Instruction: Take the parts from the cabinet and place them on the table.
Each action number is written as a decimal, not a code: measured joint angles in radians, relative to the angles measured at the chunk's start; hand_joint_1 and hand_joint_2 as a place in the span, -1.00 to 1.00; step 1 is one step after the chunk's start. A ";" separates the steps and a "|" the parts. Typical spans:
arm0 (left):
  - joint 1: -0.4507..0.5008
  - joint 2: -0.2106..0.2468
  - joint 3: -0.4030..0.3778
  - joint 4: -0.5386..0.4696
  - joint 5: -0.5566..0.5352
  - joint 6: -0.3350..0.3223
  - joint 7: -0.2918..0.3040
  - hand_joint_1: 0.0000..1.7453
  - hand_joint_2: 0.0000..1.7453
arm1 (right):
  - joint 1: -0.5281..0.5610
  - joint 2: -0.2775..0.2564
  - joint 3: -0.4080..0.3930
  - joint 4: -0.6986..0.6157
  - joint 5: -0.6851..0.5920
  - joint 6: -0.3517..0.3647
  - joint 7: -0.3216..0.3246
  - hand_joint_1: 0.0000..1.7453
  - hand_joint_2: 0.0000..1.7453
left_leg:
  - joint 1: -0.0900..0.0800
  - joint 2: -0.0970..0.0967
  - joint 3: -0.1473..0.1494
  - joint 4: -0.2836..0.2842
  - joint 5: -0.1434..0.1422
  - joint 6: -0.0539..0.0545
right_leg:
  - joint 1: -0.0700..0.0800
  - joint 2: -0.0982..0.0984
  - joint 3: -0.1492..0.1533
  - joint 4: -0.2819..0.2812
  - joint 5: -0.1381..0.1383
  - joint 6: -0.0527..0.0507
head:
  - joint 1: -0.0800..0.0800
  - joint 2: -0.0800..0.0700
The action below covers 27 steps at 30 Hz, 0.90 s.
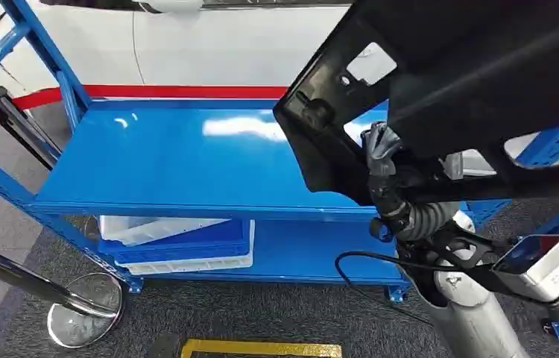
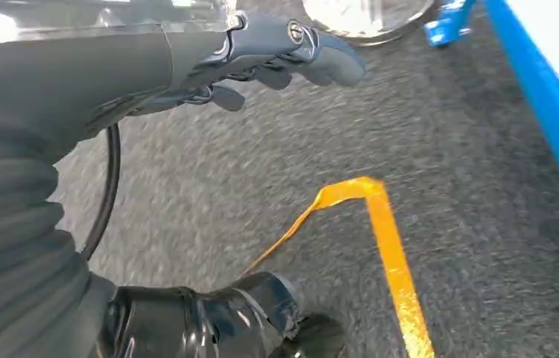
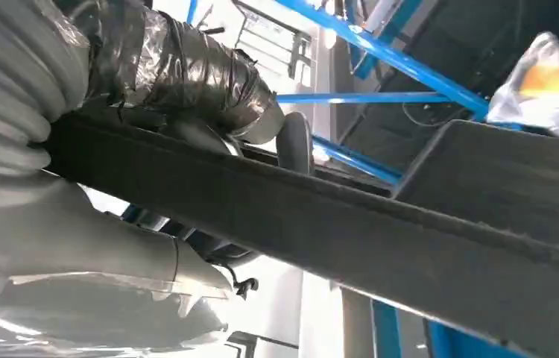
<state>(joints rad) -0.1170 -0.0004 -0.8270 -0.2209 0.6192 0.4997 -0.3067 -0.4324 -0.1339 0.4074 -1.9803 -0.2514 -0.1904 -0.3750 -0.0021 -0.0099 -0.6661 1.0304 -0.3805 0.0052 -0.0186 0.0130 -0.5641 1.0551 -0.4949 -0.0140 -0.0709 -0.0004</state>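
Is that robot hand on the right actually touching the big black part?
Touching. In the head view the right robot hand grips the black part at its lower edge; the right wrist view shows the thumb wrapped over it.

Glossy blue metal shelf [image 1: 187, 160]; matt black, probably plastic, part [image 1: 440, 89].

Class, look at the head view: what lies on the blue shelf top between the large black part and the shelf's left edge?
Nothing: in the head view that stretch of the blue shelf top beside the black part is bare, showing only light reflections.
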 joint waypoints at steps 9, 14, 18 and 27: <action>-0.011 0.003 0.026 0.000 -0.032 -0.002 0.021 -1.00 1.00 | 0.078 0.000 0.000 -0.025 0.017 -0.028 -0.018 1.00 1.00 | -0.003 0.004 0.047 0.183 -0.147 0.003 | 0.011 -0.010 -0.112 0.006 0.086 -0.020 | -0.005 0.000; -0.046 0.014 0.027 0.000 -0.039 0.000 0.021 -1.00 1.00 | 0.095 0.005 0.000 -0.039 0.045 -0.059 -0.017 1.00 1.00 | -0.029 0.003 0.185 -0.039 -0.157 0.041 | -0.001 -0.017 -0.117 -0.014 0.132 0.002 | -0.008 0.000; -0.050 0.013 0.028 0.000 -0.034 0.016 0.007 -1.00 1.00 | 0.108 0.005 0.000 -0.041 0.070 -0.093 -0.009 1.00 1.00 | -0.016 0.017 0.165 -0.083 -0.087 0.065 | 0.007 -0.013 -0.145 0.048 0.030 0.015 | 0.000 0.000; -0.046 0.008 0.040 -0.001 -0.035 0.023 0.006 -1.00 1.00 | 0.126 0.008 0.020 -0.039 0.106 -0.128 -0.004 1.00 1.00 | -0.004 0.018 -0.008 0.015 -0.034 0.025 | -0.015 -0.009 0.049 0.017 -0.046 0.058 | 0.010 0.000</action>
<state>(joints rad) -0.1627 0.0076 -0.7870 -0.2216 0.5845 0.5226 -0.3007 -0.3067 -0.1259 0.4276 -2.0192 -0.1454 -0.3182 -0.3792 -0.0062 0.0079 -0.6742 1.0452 -0.4145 0.0298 -0.0341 0.0044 -0.5151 1.0721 -0.5413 0.0444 -0.0606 -0.0004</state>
